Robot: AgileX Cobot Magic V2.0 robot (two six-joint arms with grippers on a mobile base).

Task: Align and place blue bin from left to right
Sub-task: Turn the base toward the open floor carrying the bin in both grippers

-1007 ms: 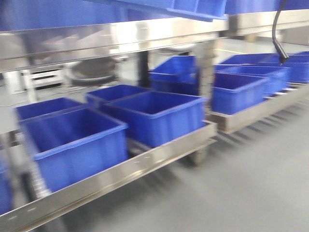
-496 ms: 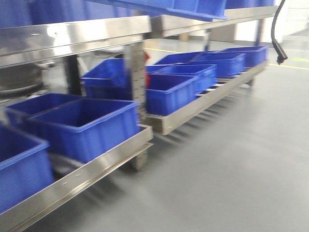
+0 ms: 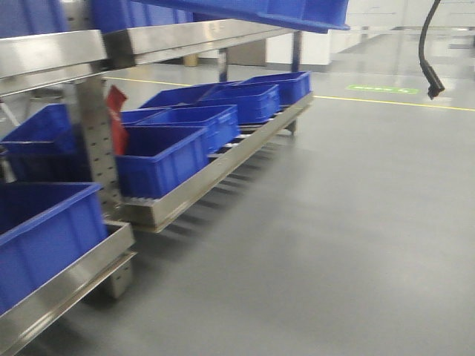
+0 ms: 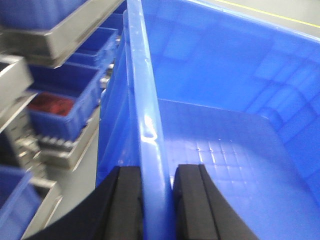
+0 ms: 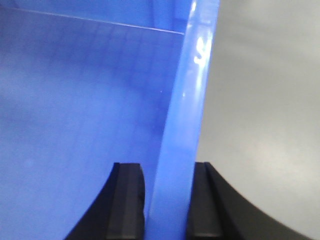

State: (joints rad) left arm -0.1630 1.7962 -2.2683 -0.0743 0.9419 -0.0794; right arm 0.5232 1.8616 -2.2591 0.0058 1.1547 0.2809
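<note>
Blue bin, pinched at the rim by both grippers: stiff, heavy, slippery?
Probably light: the blue bin looks empty inside. Likely stiff: its rim runs straight out of the left gripper without visible bowing. Possibly slippery: the rim is glossy, and the right gripper also clamps only that thin edge, so it may slip or swing.

A: Where does the held crate (image 3: pixel 282 11) sit from the upright post (image 3: pixel 93 141)?
B: Above it and to its right, higher than the upper shelf (image 3: pixel 171 41) the post carries. Its wall stands between the fingers of the left gripper (image 4: pixel 157 175), and likewise the right gripper (image 5: pixel 167 172).
A: Low down?
B: One bin (image 3: pixel 44 230) lies left of the post and before it, on the near ledge (image 3: pixel 67 285). A row of bins (image 3: pixel 200 122) runs right of the post and behind it, on the far ledge (image 3: pixel 223 167). The cable (image 3: pixel 424 52) hangs well right.
</note>
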